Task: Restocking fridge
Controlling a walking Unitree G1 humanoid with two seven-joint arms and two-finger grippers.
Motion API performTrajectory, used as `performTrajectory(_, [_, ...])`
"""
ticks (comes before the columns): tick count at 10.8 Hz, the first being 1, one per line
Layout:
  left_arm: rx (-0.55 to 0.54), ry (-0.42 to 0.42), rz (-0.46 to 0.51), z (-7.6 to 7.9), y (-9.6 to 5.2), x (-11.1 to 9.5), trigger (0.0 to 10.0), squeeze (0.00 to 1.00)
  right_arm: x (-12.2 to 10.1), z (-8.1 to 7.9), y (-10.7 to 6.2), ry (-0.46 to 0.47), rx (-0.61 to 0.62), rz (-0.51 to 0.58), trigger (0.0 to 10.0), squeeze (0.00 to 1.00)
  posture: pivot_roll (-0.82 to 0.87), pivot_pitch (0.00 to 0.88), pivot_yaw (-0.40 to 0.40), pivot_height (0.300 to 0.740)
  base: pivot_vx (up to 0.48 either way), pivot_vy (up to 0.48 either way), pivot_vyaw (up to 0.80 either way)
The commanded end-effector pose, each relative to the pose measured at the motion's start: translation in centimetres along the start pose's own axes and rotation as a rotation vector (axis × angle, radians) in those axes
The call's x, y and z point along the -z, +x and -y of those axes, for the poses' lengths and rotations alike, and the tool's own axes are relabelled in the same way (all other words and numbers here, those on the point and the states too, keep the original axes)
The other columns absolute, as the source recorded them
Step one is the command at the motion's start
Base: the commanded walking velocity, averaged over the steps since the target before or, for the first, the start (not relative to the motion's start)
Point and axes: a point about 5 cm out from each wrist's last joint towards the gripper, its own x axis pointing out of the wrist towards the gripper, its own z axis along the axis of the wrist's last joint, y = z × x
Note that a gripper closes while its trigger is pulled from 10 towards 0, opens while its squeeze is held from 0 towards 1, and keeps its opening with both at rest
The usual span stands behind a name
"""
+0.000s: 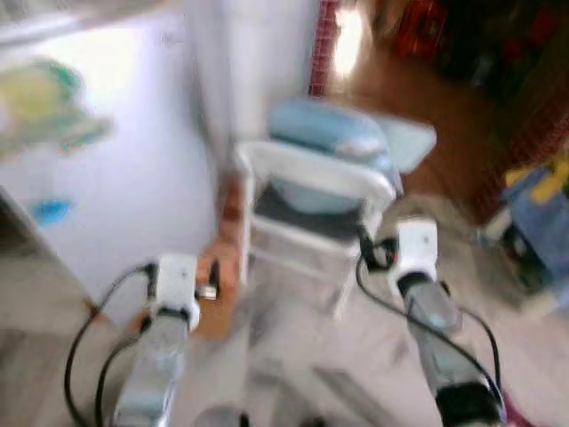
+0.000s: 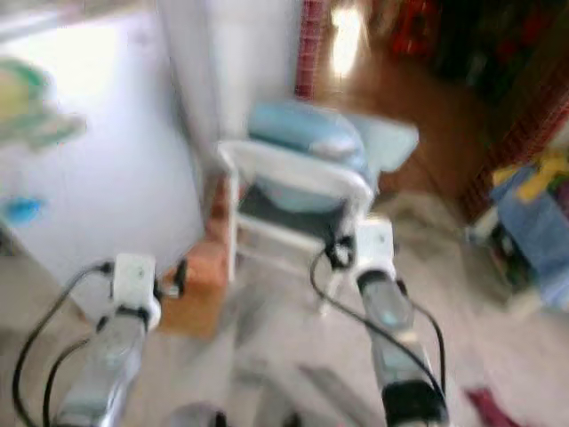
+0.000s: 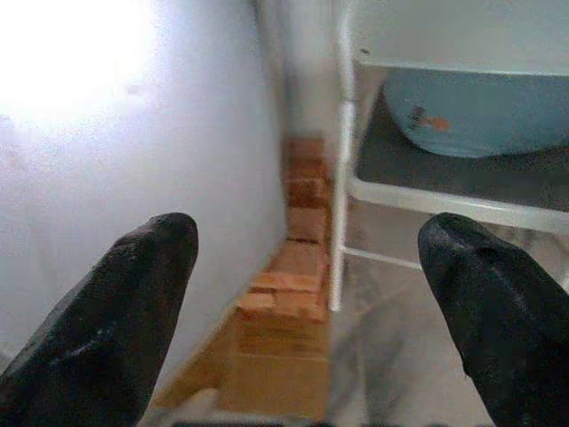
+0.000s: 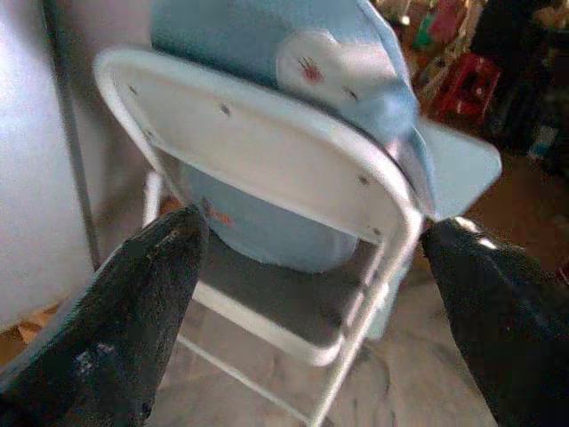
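Note:
A white fridge (image 1: 133,178) with blurred colourful stickers on its side stands at my left. My left gripper (image 3: 307,240) is open with nothing in it, low beside the fridge wall (image 3: 133,133). My right gripper (image 4: 316,231) is also open and holds nothing. It points at the back of a white folding chair (image 4: 267,133). A light blue cushion (image 1: 324,133) rests on that chair's seat. Both silver arms (image 1: 160,356) reach forward at the bottom of the blurred eye views.
A row of orange bricks (image 3: 298,267) lies on the floor between the fridge and the chair (image 1: 311,173). Blue and yellow clutter (image 1: 538,213) sits at the right. A dark room with red items lies beyond. Pale floor (image 1: 293,356) stretches in front.

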Motion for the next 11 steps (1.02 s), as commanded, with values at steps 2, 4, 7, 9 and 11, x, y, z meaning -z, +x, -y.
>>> performTrajectory(2, [-0.048,0.012,0.014,-1.2,0.2,-0.3,10.0,0.0,-0.8,-0.4,0.2,0.034,-0.018,0.014,10.0,0.0,0.11,0.0,-0.025,0.74,0.0,0.48,0.0])
performTrajectory(4, [-0.091,0.004,0.005,-1.9,0.3,-0.2,10.0,0.0,-1.2,-1.1,0.4,0.042,-0.042,0.042,10.0,0.0,0.11,0.0,-0.028,0.74,0.0,0.48,-0.26])
performTrajectory(7, [-0.187,0.008,-0.007,-3.3,0.1,0.1,10.0,0.0,-1.7,-1.7,1.2,0.043,-0.056,0.047,10.0,0.0,0.13,0.0,-0.033,0.74,0.0,0.48,0.0])
performTrajectory(9, [-0.241,-0.02,-0.035,-4.2,0.1,0.4,10.0,0.0,-2.5,-2.6,1.8,0.043,-0.112,0.088,10.0,0.0,0.13,0.0,-0.034,0.74,0.0,0.48,0.31])
performTrajectory(11, [-0.205,-0.038,-0.017,-3.0,-0.5,0.4,10.0,0.0,-3.9,-4.2,4.5,0.023,-0.097,0.091,10.0,0.0,0.16,0.0,-0.04,0.74,0.0,0.24,0.6])
